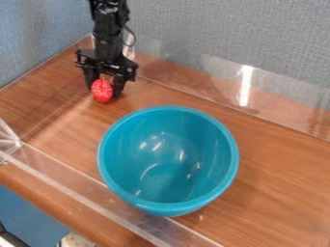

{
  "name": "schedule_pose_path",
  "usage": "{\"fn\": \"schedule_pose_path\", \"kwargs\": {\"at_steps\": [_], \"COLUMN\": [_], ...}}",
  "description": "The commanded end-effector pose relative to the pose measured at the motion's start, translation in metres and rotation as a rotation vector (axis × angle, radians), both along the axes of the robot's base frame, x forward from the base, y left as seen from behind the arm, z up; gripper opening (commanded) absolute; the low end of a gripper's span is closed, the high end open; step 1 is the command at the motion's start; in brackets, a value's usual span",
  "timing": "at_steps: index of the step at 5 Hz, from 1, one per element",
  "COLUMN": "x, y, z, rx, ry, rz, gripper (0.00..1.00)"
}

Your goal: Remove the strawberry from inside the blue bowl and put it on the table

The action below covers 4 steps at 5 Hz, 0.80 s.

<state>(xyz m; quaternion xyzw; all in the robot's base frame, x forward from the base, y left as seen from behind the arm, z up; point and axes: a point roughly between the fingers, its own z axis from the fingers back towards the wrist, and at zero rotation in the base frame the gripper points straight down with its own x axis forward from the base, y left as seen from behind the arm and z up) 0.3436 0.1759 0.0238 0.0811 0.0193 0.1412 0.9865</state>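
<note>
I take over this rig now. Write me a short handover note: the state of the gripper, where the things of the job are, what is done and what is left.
Gripper: points down at the far left of the table, its jaws closed around the strawberry.
Strawberry: out of the bowl, at or just above the tabletop between the jaws; whether it rests on the wood cannot be told from this view.
Blue bowl: in the middle of the table, upright, nothing inside.
Done: strawberry taken out of the bowl and brought over the table.
Left: open the jaws so the strawberry stays on the table, then lift the arm away.
</note>
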Motion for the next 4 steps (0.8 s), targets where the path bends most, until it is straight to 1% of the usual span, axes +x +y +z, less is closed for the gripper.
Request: {"fn": "schedule_pose_path", "kwargs": {"at_steps": [1, 2, 3, 4], "x": [-0.012, -0.009, -0.013, -0.017], "y": [0.032, 0.039, 0.045, 0.051], "z": [-0.019, -0.019, -0.019, -0.019], "rx": [-0.017, -0.016, -0.016, -0.015], "ry": [0.046, 0.049, 0.052, 0.053], "rz": [0.068, 0.079, 0.044, 0.004], "gripper": [1.00, 1.00, 1.00, 0.00]}}
